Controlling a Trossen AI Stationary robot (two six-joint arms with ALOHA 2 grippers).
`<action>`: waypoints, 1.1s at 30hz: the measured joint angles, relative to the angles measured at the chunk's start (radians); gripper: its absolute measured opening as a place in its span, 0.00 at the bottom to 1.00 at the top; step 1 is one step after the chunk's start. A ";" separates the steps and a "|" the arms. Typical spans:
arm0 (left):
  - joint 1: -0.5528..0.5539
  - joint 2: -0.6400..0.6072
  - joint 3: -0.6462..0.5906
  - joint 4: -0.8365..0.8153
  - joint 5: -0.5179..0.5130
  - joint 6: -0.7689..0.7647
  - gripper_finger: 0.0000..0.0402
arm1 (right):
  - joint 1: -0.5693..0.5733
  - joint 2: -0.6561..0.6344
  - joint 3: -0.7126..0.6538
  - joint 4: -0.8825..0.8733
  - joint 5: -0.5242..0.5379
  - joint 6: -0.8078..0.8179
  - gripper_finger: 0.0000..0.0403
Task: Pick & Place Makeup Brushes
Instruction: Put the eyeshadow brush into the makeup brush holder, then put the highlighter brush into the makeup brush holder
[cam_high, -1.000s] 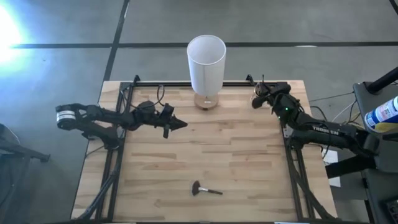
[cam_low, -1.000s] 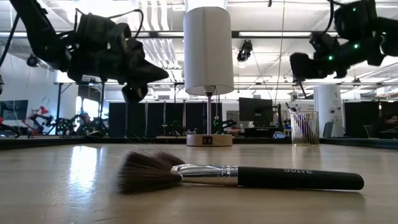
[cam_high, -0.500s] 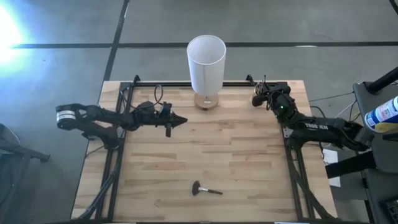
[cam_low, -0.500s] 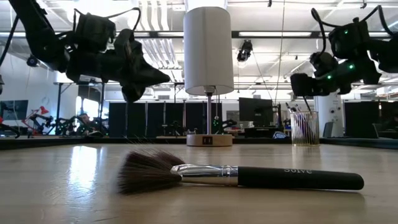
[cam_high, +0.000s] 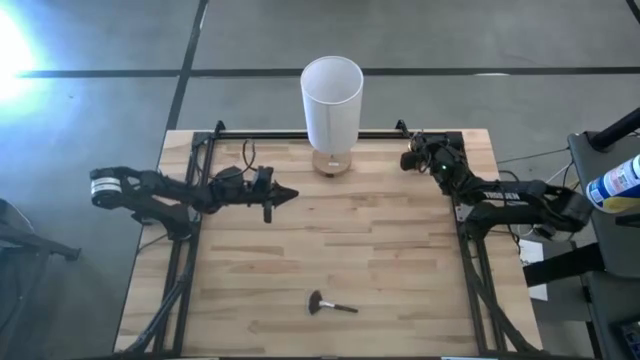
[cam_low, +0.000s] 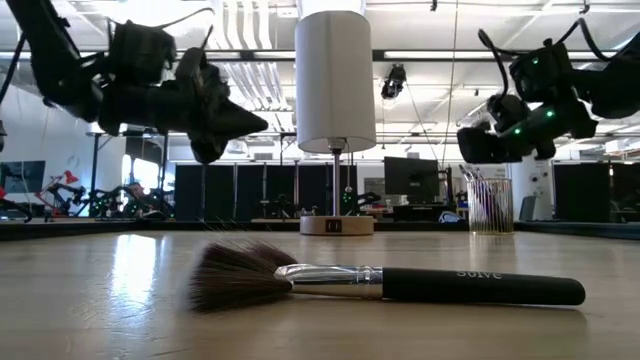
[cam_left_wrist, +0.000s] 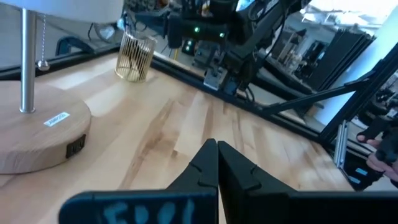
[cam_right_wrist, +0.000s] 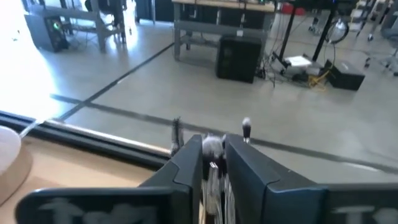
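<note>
One makeup brush (cam_high: 331, 305) with a fluffy dark head, silver ferrule and black handle lies flat near the table's near edge, large in the low view (cam_low: 385, 285). Several thin brushes stand in a gold wire cup (cam_left_wrist: 135, 57) at the far right corner (cam_low: 490, 205). My right gripper (cam_high: 408, 160) hovers just above that cup (cam_low: 482, 147), its fingers nearly closed on a pale blurred brush part (cam_right_wrist: 213, 149). My left gripper (cam_high: 290, 193) is shut and holds nothing, high above the table's left middle (cam_left_wrist: 216, 147). My right gripper has a pale, blurred brush part (cam_right_wrist: 214, 155) loosely between its two fingers, not yet gripped. Which part of the brush it is cannot be told. The gripper stands above the wire cup, and two brush tips (cam_right_wrist: 246, 124) show just beyond the fingers.
A lamp with a tall white shade (cam_high: 332, 95) and a round wooden base (cam_left_wrist: 37, 137) stands at the far middle of the table. Black frame rails (cam_high: 470, 260) run along the left, right and far edges. Bare wood lies between the arms and the lying brush.
My right gripper has come down and a little toward the table's left, ending close over the wire cup. My left gripper has barely moved. The fluffy brush has not moved.
</note>
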 joint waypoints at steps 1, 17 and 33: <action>-0.001 0.000 -0.019 0.031 -0.004 -0.002 0.00 | 0.000 -0.006 0.004 -0.027 0.000 0.012 0.17; -0.026 0.000 -0.263 0.341 -0.112 -0.016 0.00 | 0.335 -0.230 0.365 -0.952 -0.017 0.215 0.09; -0.077 0.000 -0.277 0.354 -0.106 0.013 0.00 | 1.052 0.234 0.658 -0.976 -0.150 0.592 0.02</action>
